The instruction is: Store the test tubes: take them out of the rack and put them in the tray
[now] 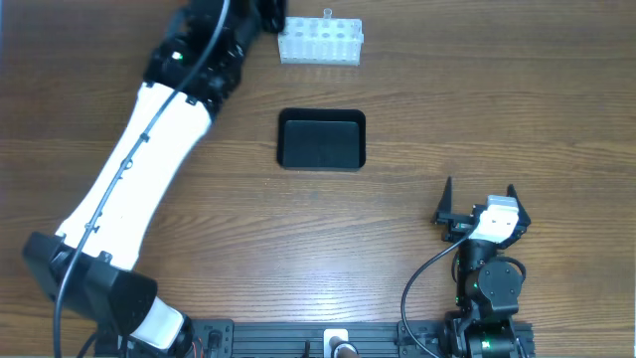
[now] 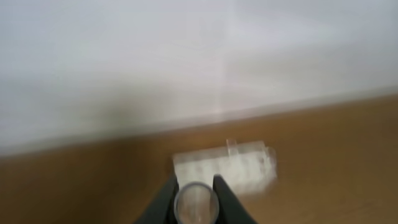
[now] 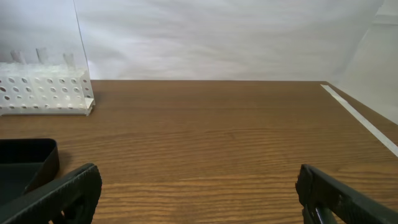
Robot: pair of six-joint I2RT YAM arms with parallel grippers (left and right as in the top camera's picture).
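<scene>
The white test tube rack (image 1: 320, 42) stands at the far middle of the table, with a few clear tubes (image 1: 327, 15) sticking up from it. In the right wrist view the rack (image 3: 43, 92) carries a few tubes (image 3: 41, 55). The black tray (image 1: 321, 139) lies nearer, its inside bare. My left gripper (image 1: 270, 16) is lifted just left of the rack. In the blurred left wrist view, this gripper (image 2: 196, 194) is shut on a clear test tube (image 2: 196, 204) seen end-on, with the rack (image 2: 227, 165) beyond it. My right gripper (image 1: 480, 204) stands open near its base, holding nothing.
The wooden table (image 1: 497, 109) runs wide to the right of the rack and tray. A white wall (image 3: 217, 37) backs the table's far edge. The left arm's white link (image 1: 139, 169) slants across the left half of the table.
</scene>
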